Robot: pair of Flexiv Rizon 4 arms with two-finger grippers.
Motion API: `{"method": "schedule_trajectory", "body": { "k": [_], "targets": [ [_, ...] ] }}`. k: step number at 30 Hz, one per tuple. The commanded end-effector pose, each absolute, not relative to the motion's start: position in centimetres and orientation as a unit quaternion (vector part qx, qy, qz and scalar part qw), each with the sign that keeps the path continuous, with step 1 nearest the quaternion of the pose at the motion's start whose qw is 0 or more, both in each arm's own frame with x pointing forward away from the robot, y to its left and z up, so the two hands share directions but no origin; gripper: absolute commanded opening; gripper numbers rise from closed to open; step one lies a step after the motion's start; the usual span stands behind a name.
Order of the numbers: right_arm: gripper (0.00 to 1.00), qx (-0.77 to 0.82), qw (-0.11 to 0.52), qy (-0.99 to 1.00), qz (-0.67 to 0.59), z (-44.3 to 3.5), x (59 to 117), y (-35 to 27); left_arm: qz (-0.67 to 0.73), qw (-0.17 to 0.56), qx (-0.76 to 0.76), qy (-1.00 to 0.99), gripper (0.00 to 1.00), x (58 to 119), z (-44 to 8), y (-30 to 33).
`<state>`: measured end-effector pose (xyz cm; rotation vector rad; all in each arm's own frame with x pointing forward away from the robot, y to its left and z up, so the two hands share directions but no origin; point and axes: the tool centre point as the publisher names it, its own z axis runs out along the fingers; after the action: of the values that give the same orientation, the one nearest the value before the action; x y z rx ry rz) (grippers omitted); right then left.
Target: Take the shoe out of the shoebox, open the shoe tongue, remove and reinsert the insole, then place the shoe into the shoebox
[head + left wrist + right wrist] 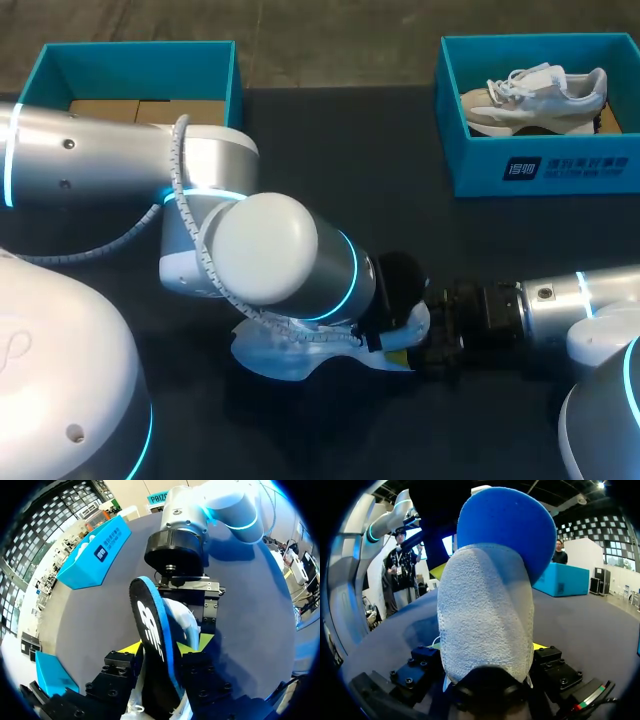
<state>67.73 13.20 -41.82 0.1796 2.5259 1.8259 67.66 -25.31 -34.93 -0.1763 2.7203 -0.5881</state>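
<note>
A white shoe (290,355) lies on the dark table, mostly hidden under my left arm. Its rough white heel (485,605) sits between the fingers of my right gripper (487,650), which press on both sides of it. An insole (152,625), black with a blue rim, stands up out of the shoe (184,622). It rises between the yellow tips of my left gripper (167,645), which stand apart on either side without pinching it. From the right wrist the insole (510,525) shows as a blue disc beyond the heel. My right gripper (435,335) comes in from the right.
A blue shoebox (545,165) at the back right holds a second pale shoe (540,95). Another blue box (60,65) with brown cardboard inside stands at the back left. My left arm's big wrist (265,250) covers the middle of the table.
</note>
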Motion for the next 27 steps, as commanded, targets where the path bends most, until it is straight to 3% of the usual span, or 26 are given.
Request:
{"method": "schedule_trajectory", "body": {
  "k": [1,4,6,27],
  "targets": [
    [0.00,0.058,0.010,0.810,0.584,-41.8,67.6,13.3,-0.208,0.174,-0.066,0.960,0.34,67.9,-35.3,-25.6],
    [0.00,0.058,0.010,0.810,0.584,-41.8,67.6,13.3,-0.211,0.167,-0.069,0.961,0.22,68.2,-35.3,-25.7],
    [0.00,0.058,0.010,0.810,0.584,-41.8,67.6,13.3,-0.220,0.157,-0.068,0.960,0.01,68.3,-35.2,-25.6],
    [0.00,0.058,0.010,0.810,0.584,-41.8,67.6,13.3,-0.263,0.127,-0.066,0.954,0.00,67.1,-30.8,-26.0]
  ]
}}
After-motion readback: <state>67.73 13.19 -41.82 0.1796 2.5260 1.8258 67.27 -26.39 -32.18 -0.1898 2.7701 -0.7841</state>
